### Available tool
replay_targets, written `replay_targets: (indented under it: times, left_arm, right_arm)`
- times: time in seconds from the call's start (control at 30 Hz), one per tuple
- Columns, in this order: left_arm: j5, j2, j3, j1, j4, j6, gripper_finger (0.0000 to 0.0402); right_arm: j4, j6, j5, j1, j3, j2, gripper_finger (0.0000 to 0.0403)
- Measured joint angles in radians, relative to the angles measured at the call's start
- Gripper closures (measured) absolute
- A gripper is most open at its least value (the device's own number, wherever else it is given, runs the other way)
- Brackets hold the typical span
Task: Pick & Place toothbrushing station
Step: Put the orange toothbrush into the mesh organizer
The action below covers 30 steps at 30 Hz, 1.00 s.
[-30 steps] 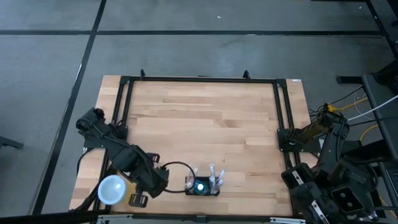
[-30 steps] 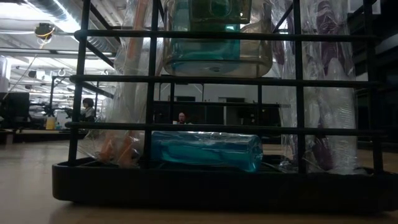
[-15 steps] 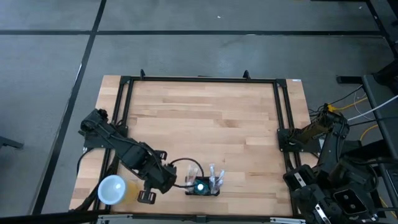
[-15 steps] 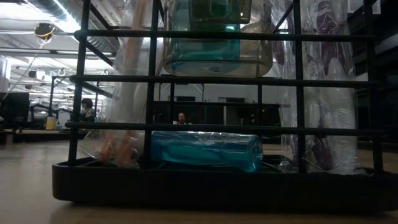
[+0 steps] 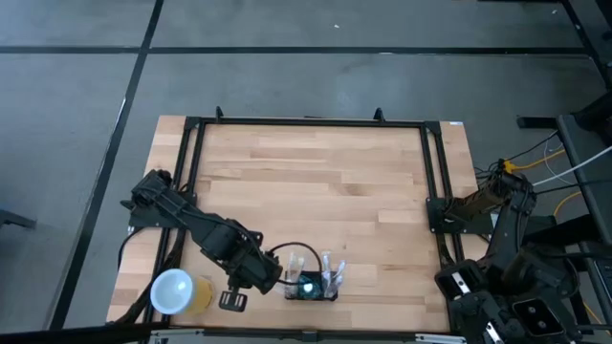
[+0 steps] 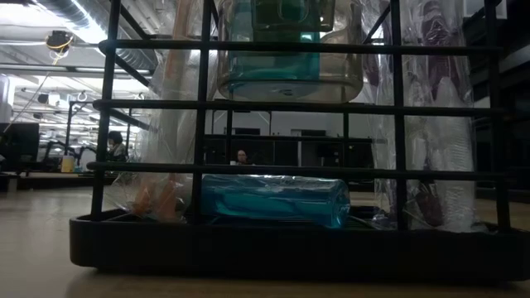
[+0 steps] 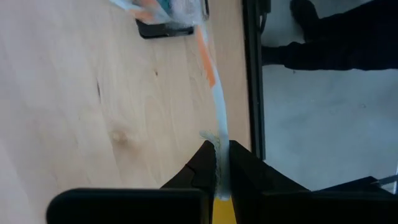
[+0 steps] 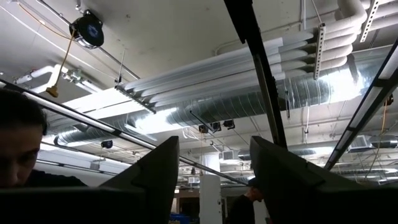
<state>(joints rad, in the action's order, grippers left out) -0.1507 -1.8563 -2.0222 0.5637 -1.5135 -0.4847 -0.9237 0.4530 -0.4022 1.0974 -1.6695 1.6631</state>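
The toothbrushing station, a small black holder box with wrapped items in it, stands near the table's front edge. It fills the low view as a black barred rack. My left gripper sits just left of it, shut on a white and orange toothbrush that runs from the fingers toward the station. My right gripper is off the table's right side, pointing up at the ceiling, open and holding nothing. My left gripper pinches the toothbrush's bristled head between its two fingers, coming steeply from above. The toothbrush sticks out past the fingertips and slants over the table toward the station. I cannot tell whether its far end rests in the station.
A round white-topped yellow cup stands at the front left corner, in front of my left arm. A black frame runs along the table's edges. In the low view people show far off in the room behind.
My left gripper has moved toward the table's right edge, away from the cup and up to the station, staying shut on the toothbrush. In the low view the orange and white toothbrush at the rack's left side has shifted a little.
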Motion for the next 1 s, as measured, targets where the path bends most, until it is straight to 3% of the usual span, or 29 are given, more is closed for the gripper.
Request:
replay_targets:
  times: [0.67, 1.0]
  left_arm:
    - [-0.055, -0.003, -0.03, -0.043, -0.028, -0.008, 0.0383]
    - [-0.132, -0.085, -0.035, -0.055, -0.039, 0.054, 0.0383]
  right_arm:
    - [0.015, 0.079, 0.003, 0.04, 0.0, 0.001, 0.0202]
    - [0.016, 0.074, 0.026, 0.043, 0.0, 0.004, 0.0202]
